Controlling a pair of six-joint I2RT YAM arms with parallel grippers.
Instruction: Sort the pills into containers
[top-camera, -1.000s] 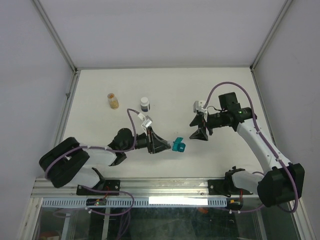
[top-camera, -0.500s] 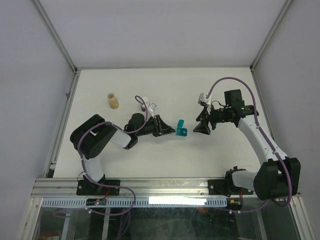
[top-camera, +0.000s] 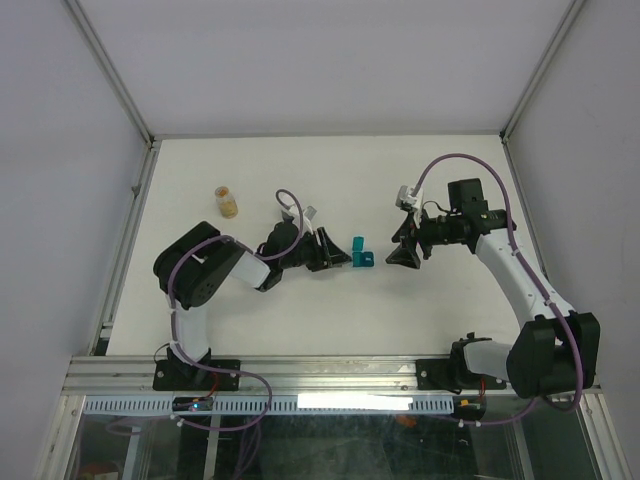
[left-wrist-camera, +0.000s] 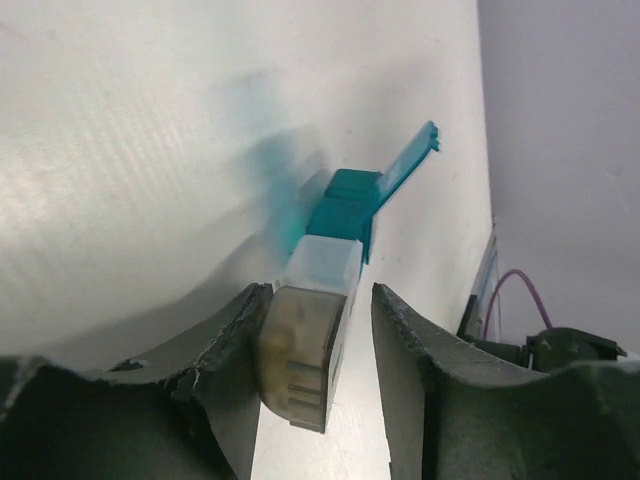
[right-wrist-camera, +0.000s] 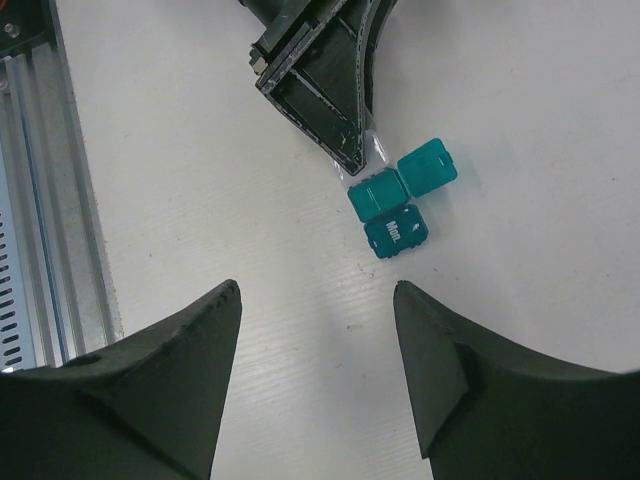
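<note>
The teal-blue container (top-camera: 361, 256) lies mid-table with its lid flipped up; the right wrist view shows it from above (right-wrist-camera: 400, 205). Joined to its near end is the small grey, see-through container (left-wrist-camera: 305, 345), with something yellowish showing through its wall. My left gripper (top-camera: 338, 256) (left-wrist-camera: 318, 296) straddles the grey container. One finger touches it and a clear gap separates the other finger from it, so the jaws are open. My right gripper (top-camera: 404, 254) (right-wrist-camera: 316, 290) hovers open just right of the teal container, with nothing between its fingers. No loose pills show.
An amber bottle (top-camera: 228, 202) with a light cap stands at the back left. The left arm's body lies across the table's left middle. The metal rail (right-wrist-camera: 40, 200) runs along the near edge, and grey walls enclose the table.
The left arm carried the joined containers away from the near edge toward mid-table, then parted its jaws from the grey one. The right gripper shifted back slightly, then held still.
</note>
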